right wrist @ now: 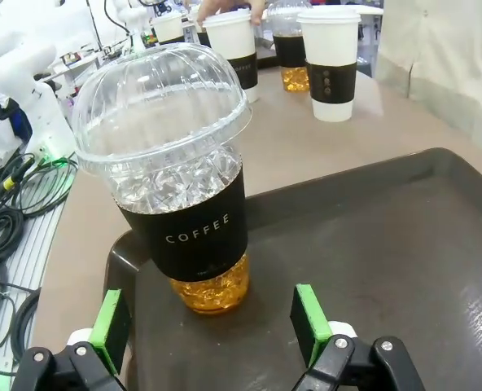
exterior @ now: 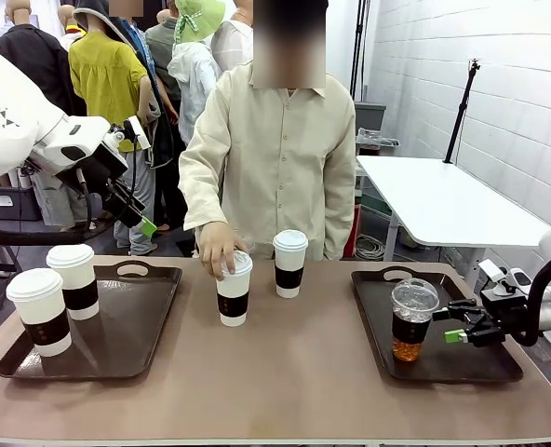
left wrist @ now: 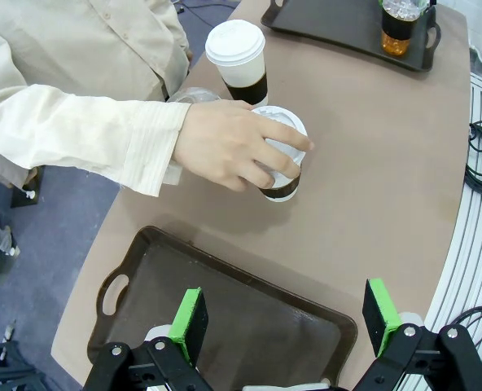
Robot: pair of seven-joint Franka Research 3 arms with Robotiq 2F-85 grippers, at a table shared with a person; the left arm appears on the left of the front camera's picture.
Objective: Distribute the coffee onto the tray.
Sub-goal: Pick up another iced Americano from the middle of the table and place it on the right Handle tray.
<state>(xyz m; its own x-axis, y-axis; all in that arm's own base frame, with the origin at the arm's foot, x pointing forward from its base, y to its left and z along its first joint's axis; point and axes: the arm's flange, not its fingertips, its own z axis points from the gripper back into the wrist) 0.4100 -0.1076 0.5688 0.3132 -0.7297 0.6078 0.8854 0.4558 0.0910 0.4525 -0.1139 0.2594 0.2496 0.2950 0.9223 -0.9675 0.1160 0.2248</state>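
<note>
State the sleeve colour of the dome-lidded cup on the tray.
Sleeve: black, white COFFEE lettering; best in right wrist view.

**A:** How was the light over the tabletop?

**B:** Bright and even, from above. Its shadows were short and soft.

**A:** Any glare?

**B:** Small highlights on the dome lid of the clear cup, and a dull sheen on the tray beneath that cup.

**A:** Focus?

**B:** The front view was crisp. In the right wrist view the white cups beyond that cup looked slightly soft. Both wrist views bowed toward their edges.
</note>
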